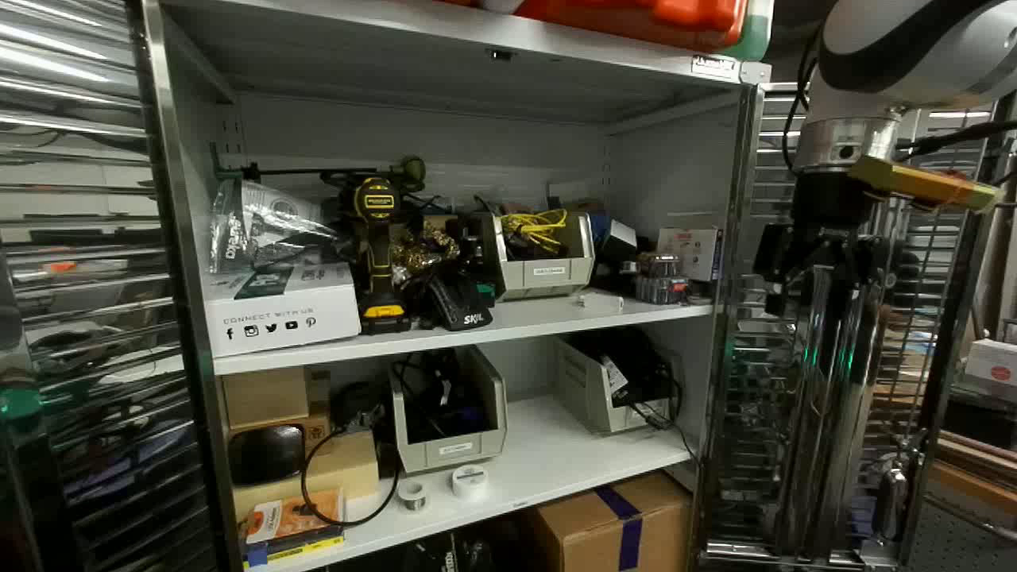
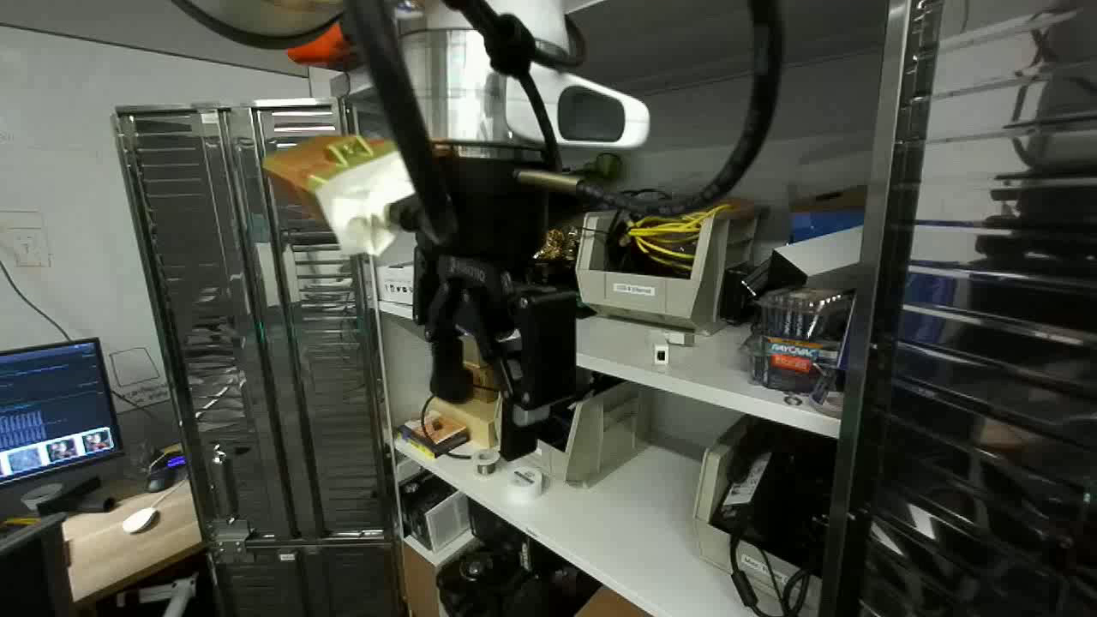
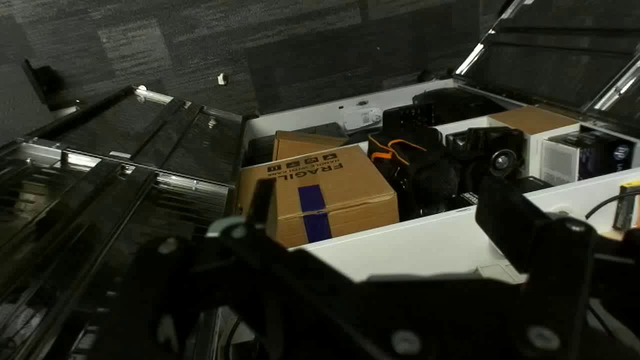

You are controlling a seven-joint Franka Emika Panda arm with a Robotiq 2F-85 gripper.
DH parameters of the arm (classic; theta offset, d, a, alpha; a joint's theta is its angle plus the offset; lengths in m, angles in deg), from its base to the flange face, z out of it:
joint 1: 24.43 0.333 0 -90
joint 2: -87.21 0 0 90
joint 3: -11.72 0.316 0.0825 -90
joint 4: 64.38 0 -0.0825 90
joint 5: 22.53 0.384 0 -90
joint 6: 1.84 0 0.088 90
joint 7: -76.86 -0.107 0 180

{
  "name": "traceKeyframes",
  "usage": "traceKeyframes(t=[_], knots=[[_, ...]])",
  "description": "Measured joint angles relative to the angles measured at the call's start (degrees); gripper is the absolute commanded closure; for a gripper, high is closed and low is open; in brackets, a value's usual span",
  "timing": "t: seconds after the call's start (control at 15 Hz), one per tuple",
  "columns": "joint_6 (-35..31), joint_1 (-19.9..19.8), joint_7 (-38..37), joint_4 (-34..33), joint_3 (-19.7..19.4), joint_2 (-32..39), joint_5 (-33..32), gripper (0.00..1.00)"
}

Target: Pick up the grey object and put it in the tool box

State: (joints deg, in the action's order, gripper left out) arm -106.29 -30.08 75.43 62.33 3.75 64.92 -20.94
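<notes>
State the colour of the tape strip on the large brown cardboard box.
The tape strip is deep blue-violet, clearest in the wrist view.

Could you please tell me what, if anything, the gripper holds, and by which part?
Nothing: the black two-fingered gripper stands open, its jaws apart and empty.

Below the arm [image 1: 882, 83], the tool [image 2: 485, 416] points downward, its jaws spread well apart.

In an exterior view, a bin [image 2: 598, 435] inside the cabinet [image 2: 621, 518] is partly hidden by the gripper [image 2: 487, 413]; a monitor [image 2: 53, 418] beside the cabinet is cropped.
</notes>
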Motion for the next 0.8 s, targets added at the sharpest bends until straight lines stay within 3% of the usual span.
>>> traceKeyframes(t=[0.8], knots=[[-0.1, 0.0, 0.8, -0.1, 0.0, 0.5, -0.2, 0.0]])
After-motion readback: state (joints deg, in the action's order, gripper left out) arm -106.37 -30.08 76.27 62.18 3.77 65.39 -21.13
